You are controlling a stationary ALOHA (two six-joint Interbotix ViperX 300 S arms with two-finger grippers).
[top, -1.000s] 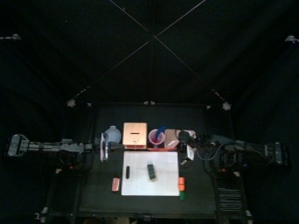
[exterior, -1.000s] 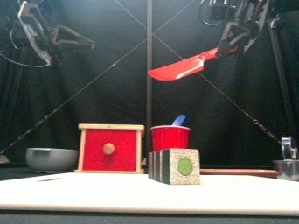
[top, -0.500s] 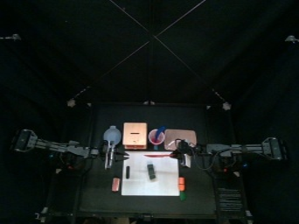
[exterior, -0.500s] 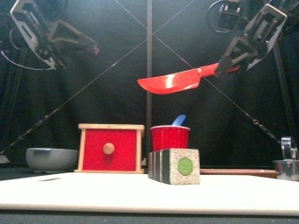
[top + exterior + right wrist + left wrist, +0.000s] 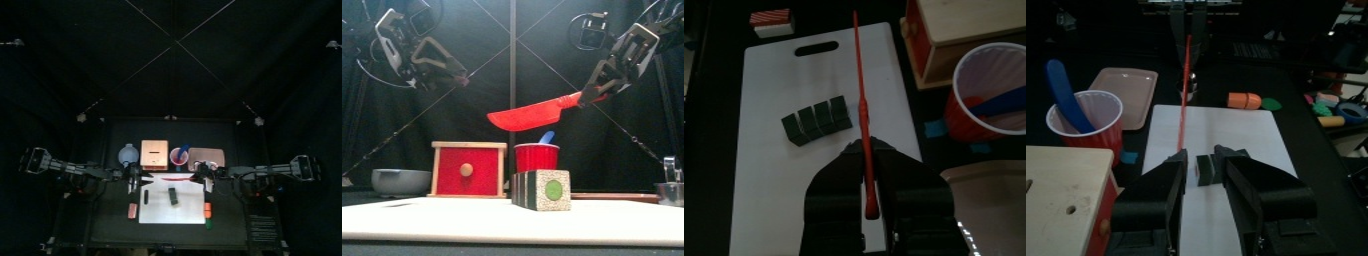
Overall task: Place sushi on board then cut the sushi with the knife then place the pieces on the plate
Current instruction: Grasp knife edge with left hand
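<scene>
Fingers of the right gripper (image 5: 865, 168) clamp the red knife (image 5: 859, 100) above the white board (image 5: 778, 95), where the sushi roll (image 5: 818, 122) lies near the tabletop's middle; fingers of the left gripper (image 5: 1203, 166) are apart, empty.

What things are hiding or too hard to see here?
Sushi roll: front view, its near block hides the rest.
Red cup: front view, roll covers its bottom.
Blue knife: front view, cup hides all but its top.
Metal cutter: front view, cut off by the edge.
</scene>
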